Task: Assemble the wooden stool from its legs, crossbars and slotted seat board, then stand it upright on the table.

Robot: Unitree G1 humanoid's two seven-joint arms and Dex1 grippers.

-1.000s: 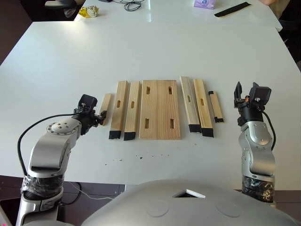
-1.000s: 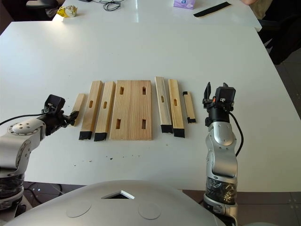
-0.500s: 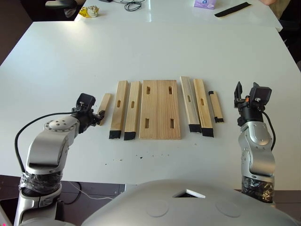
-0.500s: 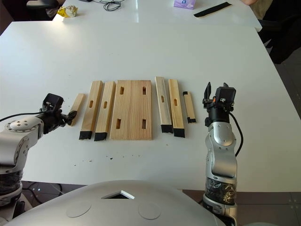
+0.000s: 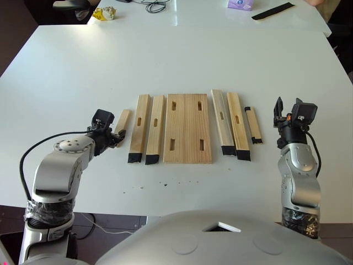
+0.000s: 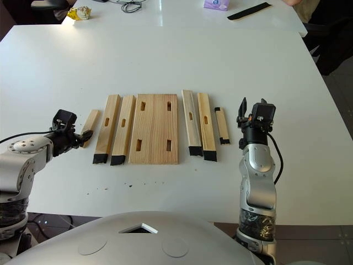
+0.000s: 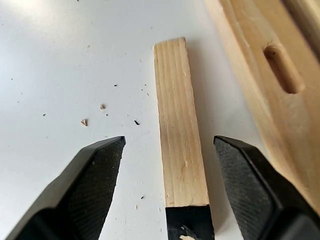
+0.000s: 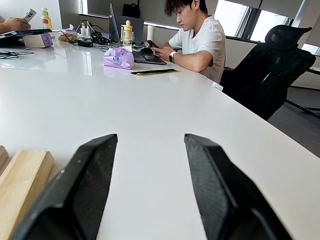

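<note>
The slotted seat board [image 5: 187,127] lies flat at the table's middle. Two slotted legs [image 5: 147,128] lie to its left and two more [image 5: 230,125] to its right, all with black ends toward me. A short crossbar [image 5: 123,121] lies far left, another [image 5: 253,125] far right. My left gripper [image 5: 117,137] is open at the near end of the left crossbar [image 7: 179,142], a black finger [image 7: 90,192] on each side of it, apart from the wood. My right gripper [image 5: 287,108] stands open, pointing level forward, just right of the right crossbar.
The white table [image 5: 176,61] has wide free room behind and in front of the parts. At the far edge lie a yellow wrapper [image 5: 104,14], cables [image 5: 156,5], a purple tissue pack [image 8: 118,57] and a black strip [image 5: 273,11].
My left arm drew back a little to the left half a second ago, then came forward again to the crossbar's near end. The right arm has barely shifted.
</note>
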